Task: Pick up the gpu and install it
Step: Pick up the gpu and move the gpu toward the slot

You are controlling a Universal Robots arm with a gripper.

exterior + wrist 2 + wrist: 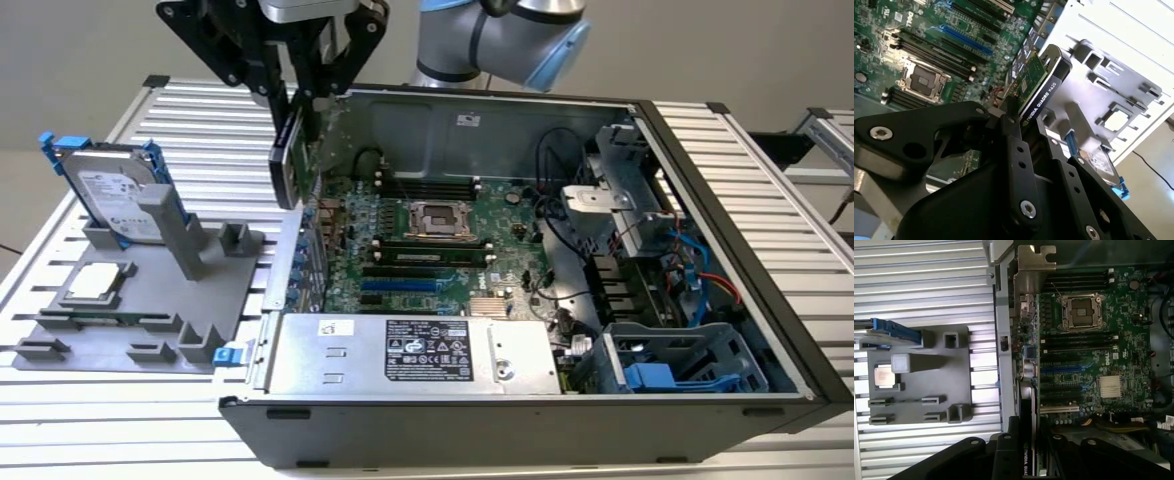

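Note:
My gripper point(299, 98) is shut on the gpu point(286, 160), a black card with a green board face that hangs on edge, long side down. In the exterior view it hovers over the left wall of the open computer case point(534, 432), above the motherboard's point(414, 235) left edge. The second wrist view has the gpu point(1041, 82) sticking out past the black fingers point(1015, 137), green face toward the motherboard point(929, 50). Seen edge-on in the first wrist view, the gpu point(1029, 407) lies close beside the blue expansion slots point(1061, 369).
A grey fixture plate point(200, 300) at the exterior view's left holds an upright hard drive in a blue frame point(114, 195) and a small silver CPU chip point(94, 283). Inside the case are a silver power supply point(414, 352), cables point(561, 160) and a blue drive cage point(667, 372).

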